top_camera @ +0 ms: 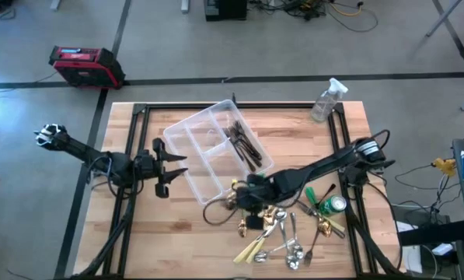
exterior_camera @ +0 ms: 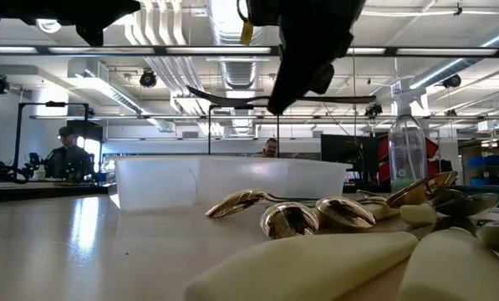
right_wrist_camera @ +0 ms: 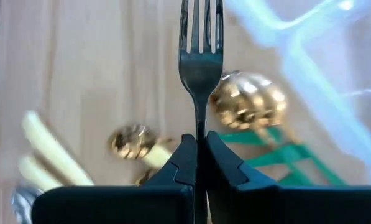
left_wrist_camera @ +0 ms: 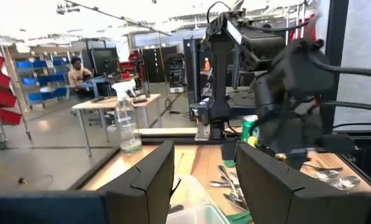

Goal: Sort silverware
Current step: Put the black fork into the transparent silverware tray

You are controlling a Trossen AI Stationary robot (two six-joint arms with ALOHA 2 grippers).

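The wooden table carries a clear divided tray with dark forks in 1 compartment. The left gripper waits beside it, fingers spread and empty. The right gripper – above the loose silverware – pinches 1 dark fork tight.

Forks in the tray, loose cutlery pile before it, bottle behind right
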